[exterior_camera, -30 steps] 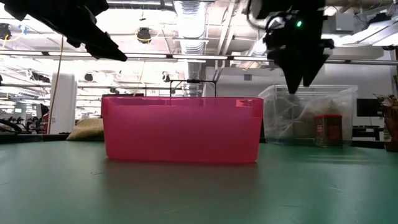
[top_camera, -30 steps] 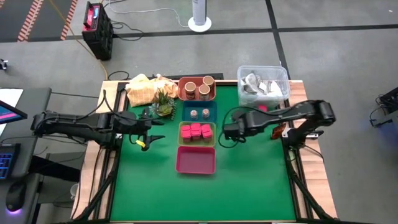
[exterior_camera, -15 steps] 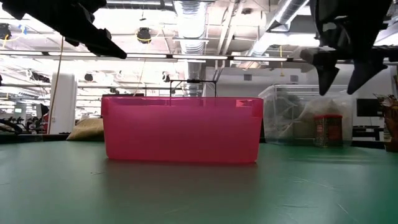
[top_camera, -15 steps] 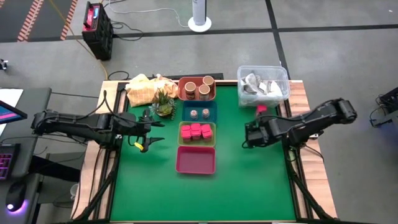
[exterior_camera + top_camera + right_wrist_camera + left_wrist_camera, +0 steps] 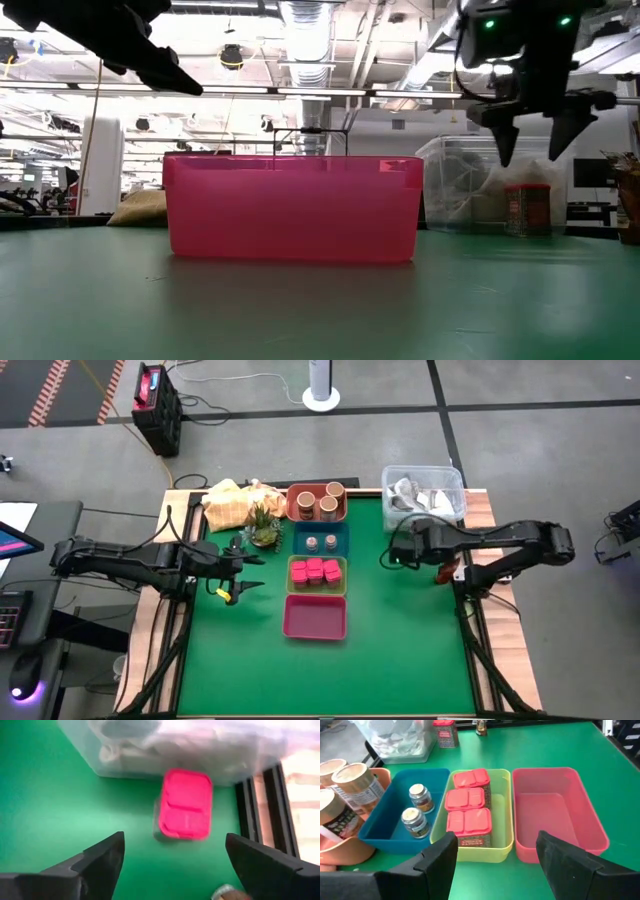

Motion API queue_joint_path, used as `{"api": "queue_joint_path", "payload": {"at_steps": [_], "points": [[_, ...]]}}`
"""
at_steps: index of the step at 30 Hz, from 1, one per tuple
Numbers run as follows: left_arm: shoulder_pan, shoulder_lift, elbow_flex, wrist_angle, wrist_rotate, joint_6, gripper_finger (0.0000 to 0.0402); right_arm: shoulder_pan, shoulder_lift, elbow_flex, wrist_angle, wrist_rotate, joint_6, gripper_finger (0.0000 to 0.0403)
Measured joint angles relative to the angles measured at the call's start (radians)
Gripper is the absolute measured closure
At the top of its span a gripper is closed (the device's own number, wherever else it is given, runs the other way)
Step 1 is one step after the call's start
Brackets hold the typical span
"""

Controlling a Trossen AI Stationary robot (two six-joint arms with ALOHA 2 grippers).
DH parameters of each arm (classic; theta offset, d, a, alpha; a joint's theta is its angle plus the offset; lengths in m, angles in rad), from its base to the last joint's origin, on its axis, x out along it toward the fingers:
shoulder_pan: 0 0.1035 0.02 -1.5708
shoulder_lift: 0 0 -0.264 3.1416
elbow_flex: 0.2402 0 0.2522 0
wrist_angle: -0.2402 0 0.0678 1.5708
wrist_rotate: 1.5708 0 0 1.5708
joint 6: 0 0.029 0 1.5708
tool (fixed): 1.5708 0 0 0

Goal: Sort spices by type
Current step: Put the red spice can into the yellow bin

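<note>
jaws wide on right gripper [image 5: 531,150], now back above red-lidded spice tin [image 5: 184,804]; left gripper [image 5: 495,862] open, unmoved

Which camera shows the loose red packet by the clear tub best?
The right wrist view: the red packet fills the middle, lid up. The left wrist view shows it small and far, the low view side-on; the high view hides it.

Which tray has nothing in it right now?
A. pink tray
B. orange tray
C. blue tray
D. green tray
A. The pink tray shows a bare floor in the left wrist view, while the green tray holds red packets, the blue tray two small jars, and the orange tray tan-lidded jars.
</note>
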State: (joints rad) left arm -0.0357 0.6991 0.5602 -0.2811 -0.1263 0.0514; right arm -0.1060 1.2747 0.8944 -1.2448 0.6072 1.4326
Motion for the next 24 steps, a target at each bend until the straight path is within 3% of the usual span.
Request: {"api": "queue_joint_path", "payload": {"at_steps": [6,15,24], "points": [[0.000,0.000,0.000,-0.008,0.045,-0.013,0.0146,-0.099,-0.001,-0.021,0.121,0.000,-0.154,0.0005],[0.000,0.000,0.000,-0.042,0.045,-0.012,0.0146,-0.131,-0.101,-0.218,0.262,-0.007,-0.112,0.0005],[0.000,0.000,0.000,-0.020,0.045,-0.021,0.0146,-0.224,-0.153,-0.304,0.407,-0.008,-0.240,0.0005]]}}
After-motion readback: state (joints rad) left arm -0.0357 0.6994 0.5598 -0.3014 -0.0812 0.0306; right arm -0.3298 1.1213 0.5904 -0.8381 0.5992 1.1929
